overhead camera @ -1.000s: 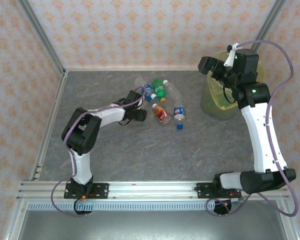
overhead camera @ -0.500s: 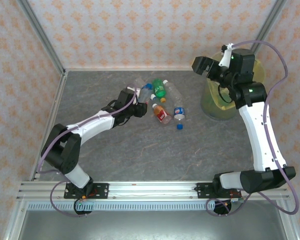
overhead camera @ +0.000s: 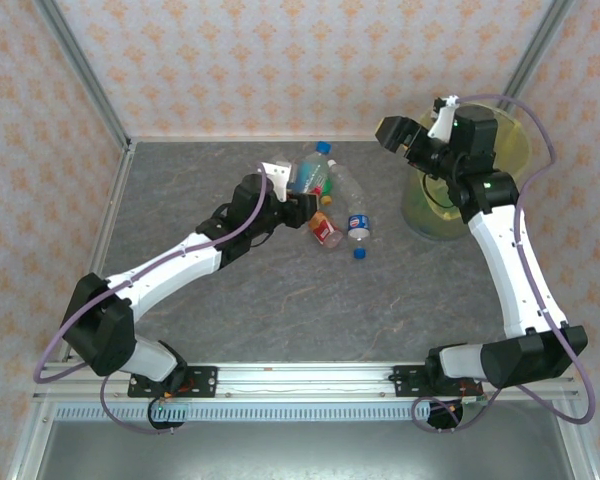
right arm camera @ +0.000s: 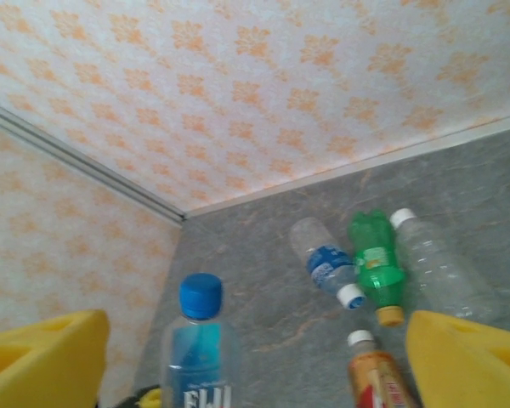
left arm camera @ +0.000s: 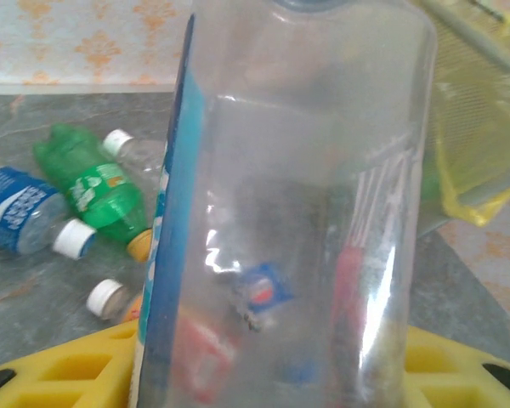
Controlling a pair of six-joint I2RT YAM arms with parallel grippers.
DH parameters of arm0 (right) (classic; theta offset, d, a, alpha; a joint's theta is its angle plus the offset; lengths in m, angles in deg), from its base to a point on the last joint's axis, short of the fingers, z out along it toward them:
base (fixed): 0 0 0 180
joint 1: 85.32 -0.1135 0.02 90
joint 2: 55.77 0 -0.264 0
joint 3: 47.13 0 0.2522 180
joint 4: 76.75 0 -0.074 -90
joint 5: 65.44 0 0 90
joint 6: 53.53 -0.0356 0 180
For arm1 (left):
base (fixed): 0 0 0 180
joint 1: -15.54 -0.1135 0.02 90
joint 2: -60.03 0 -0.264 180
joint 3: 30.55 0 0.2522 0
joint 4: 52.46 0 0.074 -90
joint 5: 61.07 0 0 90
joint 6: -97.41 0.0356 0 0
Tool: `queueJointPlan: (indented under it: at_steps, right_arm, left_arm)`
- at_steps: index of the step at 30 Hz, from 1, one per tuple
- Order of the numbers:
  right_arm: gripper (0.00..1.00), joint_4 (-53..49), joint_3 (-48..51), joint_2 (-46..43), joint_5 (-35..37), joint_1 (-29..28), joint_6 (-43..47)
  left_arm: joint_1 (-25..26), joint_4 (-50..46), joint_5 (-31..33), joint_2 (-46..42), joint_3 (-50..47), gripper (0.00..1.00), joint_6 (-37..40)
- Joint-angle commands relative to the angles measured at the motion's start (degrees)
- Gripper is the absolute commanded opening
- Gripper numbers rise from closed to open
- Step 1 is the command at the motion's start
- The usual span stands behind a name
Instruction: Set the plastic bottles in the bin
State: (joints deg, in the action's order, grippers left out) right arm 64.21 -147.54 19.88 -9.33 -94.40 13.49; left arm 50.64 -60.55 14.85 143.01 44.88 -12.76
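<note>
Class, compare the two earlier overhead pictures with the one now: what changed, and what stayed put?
The left arm stretched out toward the pile. The left gripper now grips a clear bottle with a blue cap, lifted upright. The right gripper swung slightly left, away from the bin. The other bottles and the bin stayed put.

A grey, marbled tabletop [overhead camera: 280, 300] fills the floor of a walled cell. Cream wallpaper [overhead camera: 280, 60] with a repeating orange floral motif covers the back and side walls, and slanting metal posts [overhead camera: 80, 70] mark the corners. One clear Pepsi bottle with a blue cap [overhead camera: 359, 254] lies on the tabletop, right of centre. A ribbed aluminium rail [overhead camera: 300, 378] runs along the near edge.
</note>
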Motion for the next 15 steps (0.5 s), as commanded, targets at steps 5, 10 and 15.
queueJointPlan:
  at_steps: [5, 10, 15]
  right_arm:
    - [0.65, 0.13, -2.58, 2.39, -5.81, -2.75, -0.22]
    - [0.59, -0.21, -3.74, 4.37, -6.27, -6.73, 0.16]
    - [0.56, 0.40, -4.36, 5.85, -6.60, -8.17, -0.57]
  left_arm:
    - [2.32, 3.15, -3.92, -0.26, 5.20, 0.51, -0.61]
    - [3.19, 2.91, -5.13, -0.14, 6.14, 0.51, 0.10]
    - [4.30, 2.27, -5.37, -0.62, 6.05, 0.51, 0.95]
